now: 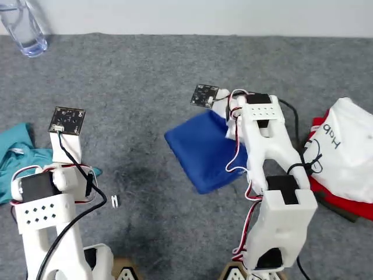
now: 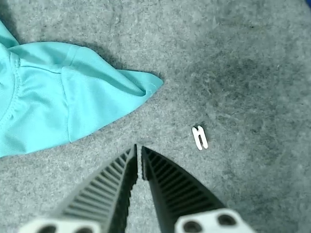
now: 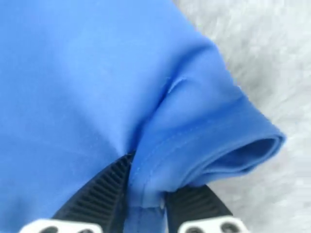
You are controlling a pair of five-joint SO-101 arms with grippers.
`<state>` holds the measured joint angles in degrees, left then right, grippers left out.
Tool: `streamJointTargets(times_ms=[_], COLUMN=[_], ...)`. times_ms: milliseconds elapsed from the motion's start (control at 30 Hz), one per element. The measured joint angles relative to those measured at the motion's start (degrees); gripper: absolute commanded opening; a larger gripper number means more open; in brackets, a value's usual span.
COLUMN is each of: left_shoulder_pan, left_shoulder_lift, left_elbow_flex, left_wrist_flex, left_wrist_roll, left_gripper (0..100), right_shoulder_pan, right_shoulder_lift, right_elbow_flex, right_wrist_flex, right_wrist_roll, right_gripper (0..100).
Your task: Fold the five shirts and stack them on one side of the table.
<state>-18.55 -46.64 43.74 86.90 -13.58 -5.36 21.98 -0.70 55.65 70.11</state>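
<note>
**Fingers [image 3: 99,196] clamped on the blue shirt [image 3: 97,73]**

Both fingers of the right gripper [image 3: 146,167] pinched a sleeve fold of the blue shirt, which lay mid-table. The left gripper [image 2: 138,151] hung over the grey table [image 2: 243,58] with its tips all but touching, holding nothing, near the teal shirt [image 2: 58,102]. A white shirt [image 1: 349,146] lay atop a red shirt [image 1: 326,189] beside the right arm.

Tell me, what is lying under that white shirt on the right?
A red shirt peeks out beneath the white shirt, with a darker layer under that. The rest is covered.
</note>
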Motion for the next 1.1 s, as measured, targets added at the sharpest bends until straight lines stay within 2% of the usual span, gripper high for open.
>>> streamJointTargets(times_ms=[200,333,400,467,600,800,967,1100], left_shoulder_pan=[0.0,0.0,0.0,0.0,0.0,0.0,0.0,0.0], left_shoulder_lift=[0.0,0.0,0.0,0.0,0.0,0.0,0.0,0.0], left_elbow_flex=[0.0,0.0,0.0,0.0,0.0,0.0,0.3,3.5], left_wrist_flex=[0.0,0.0,0.0,0.0,0.0,0.0,-0.7,-3.5], left_wrist_roll=[0.0,0.0,0.0,0.0,0.0,0.0,0.0,0.0], left_gripper=[1,1,1,1,1,1,1,1], right_shoulder_pan=[0.8,0.1,-0.3,-0.3,-0.3,-0.3,-0.4,-0.4], right_shoulder_lift=[2.0,5.3,6.3,6.3,4.4,-4.7,-12.7,-19.8], right_elbow_flex=[0.0,0.0,0.0,0.0,0.1,0.1,0.1,0.1], right_wrist_flex=[-8.4,-13.1,-14.8,-15.1,-15.2,-12.9,-1.7,12.1], right_wrist_roll=[9.2,11.5,11.6,10.4,1.7,-25.3,-41.3,-47.5], right_gripper=[0.9,1.3,4.6,12.5,24.3,27.5,27.5,27.5])
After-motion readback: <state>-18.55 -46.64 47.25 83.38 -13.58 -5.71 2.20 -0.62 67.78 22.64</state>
